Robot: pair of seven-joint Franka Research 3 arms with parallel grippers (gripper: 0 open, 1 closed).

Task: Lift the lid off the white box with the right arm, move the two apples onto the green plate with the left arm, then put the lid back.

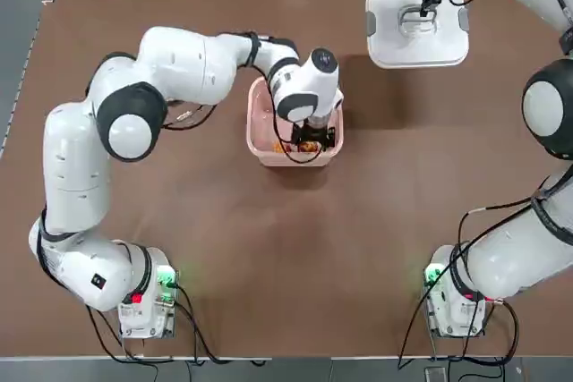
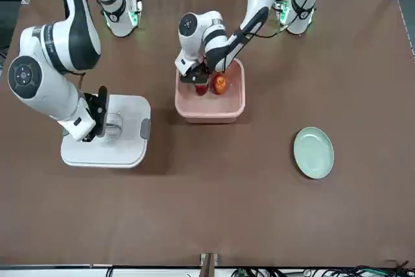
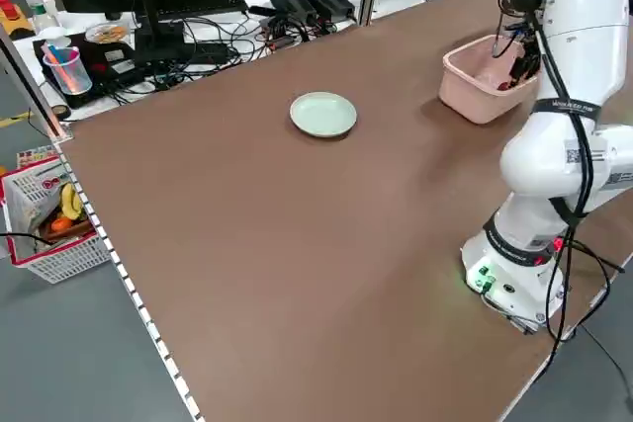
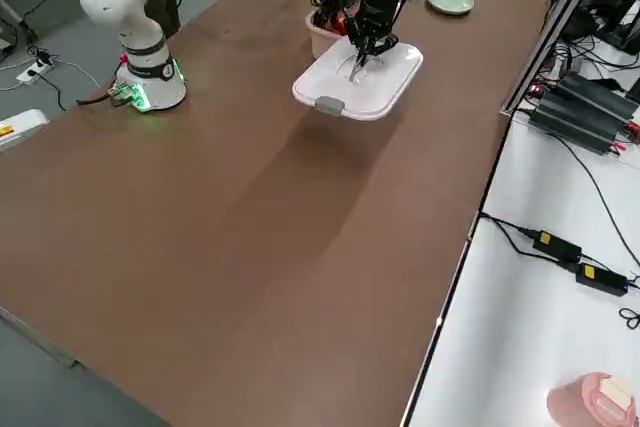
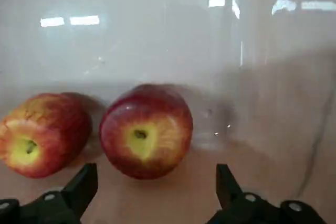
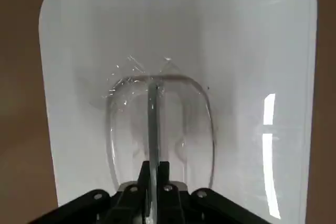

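1. Lid [image 1: 417,26] is held up above the table, off the box, so the way to the fruit is open for me.
2. My right gripper [image 6: 152,179] is pinched tight on the lid's handle [image 6: 157,114]. I think it holds on there so it can carry the lid back later.
3. My left gripper [image 5: 152,187] is down inside the box [image 2: 209,109], in the middle of the table. Its fingers [image 5: 79,187] are spread wide and hold nothing.
4. Both apples [image 5: 146,129] lie side by side on the box floor, with a narrow gap between them. One sits right between the spread fingers, so I think I am lined up to grab that one first. The other apple [image 5: 39,132] is just off to one side.
5. The plate [image 2: 314,152] has nothing on it. It lies well apart from the box, toward the table's left edge, waiting for the apples.
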